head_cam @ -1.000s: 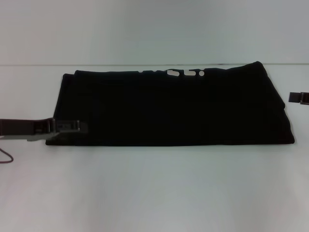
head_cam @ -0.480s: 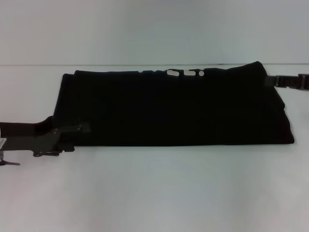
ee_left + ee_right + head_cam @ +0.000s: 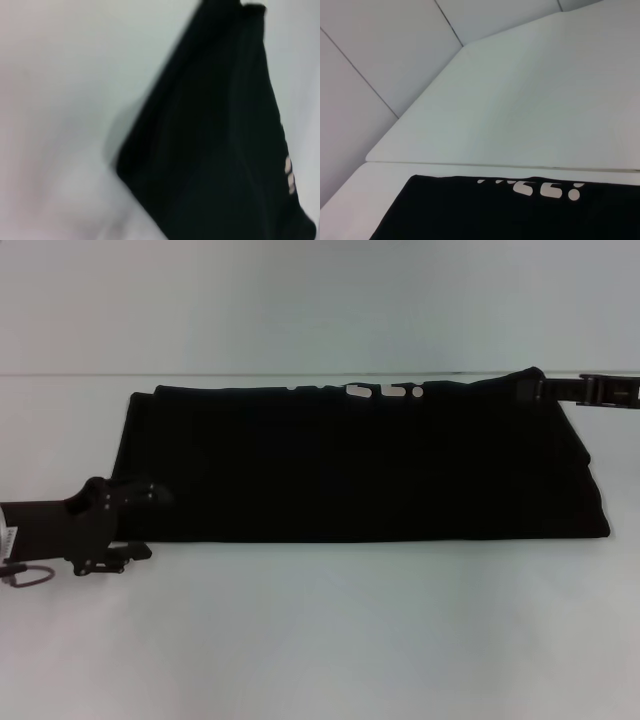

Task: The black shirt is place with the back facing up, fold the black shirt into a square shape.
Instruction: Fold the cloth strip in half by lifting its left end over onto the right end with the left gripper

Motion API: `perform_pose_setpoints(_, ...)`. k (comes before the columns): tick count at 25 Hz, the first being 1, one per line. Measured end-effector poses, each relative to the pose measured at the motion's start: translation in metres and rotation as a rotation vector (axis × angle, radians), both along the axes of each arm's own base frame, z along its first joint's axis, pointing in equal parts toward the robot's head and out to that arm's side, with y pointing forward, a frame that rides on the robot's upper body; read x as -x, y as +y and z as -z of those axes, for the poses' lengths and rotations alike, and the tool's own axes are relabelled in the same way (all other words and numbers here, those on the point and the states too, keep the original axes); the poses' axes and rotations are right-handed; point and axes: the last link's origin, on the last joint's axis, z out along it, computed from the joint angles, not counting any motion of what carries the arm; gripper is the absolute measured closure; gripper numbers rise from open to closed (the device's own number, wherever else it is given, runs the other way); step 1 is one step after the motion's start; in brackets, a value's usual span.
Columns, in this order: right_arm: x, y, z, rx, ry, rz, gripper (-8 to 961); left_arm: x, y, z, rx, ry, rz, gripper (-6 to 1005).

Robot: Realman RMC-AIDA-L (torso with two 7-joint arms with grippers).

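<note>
The black shirt (image 3: 360,465) lies flat on the white table as a long folded band, with white lettering (image 3: 385,391) peeking out at its far edge. My left gripper (image 3: 140,522) is at the shirt's near left corner, turned on its side and open, one finger over the fabric and the other on the table. My right gripper (image 3: 528,390) reaches in from the right to the shirt's far right corner. The left wrist view shows the shirt (image 3: 215,150) and one of its corners. In the right wrist view the shirt (image 3: 510,215) shows its lettered edge.
The white table (image 3: 320,640) spreads wide in front of the shirt. Its far edge (image 3: 495,165) runs just behind the shirt, with another white tabletop beyond. A loose cable (image 3: 25,575) hangs by the left arm.
My right gripper has come in from the right edge, moving farther away and leftward to the shirt's far right corner. My left gripper has drawn back slightly and rolled onto its side.
</note>
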Motion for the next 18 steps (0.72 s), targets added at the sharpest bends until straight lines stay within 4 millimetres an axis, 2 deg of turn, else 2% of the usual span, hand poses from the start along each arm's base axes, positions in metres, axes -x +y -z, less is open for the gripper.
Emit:
perform_pose_setpoints(9,0.002,0.002,0.006,-0.015,0.010,0.008,328,0.011,0.008,-0.012,-0.066,0.021,-0.091,153)
perform_pose_setpoints(18,0.004,0.004,0.005,-0.024,0.018,0.011,328,0.016,0.005,-0.009,-0.057,0.040,-0.109,153)
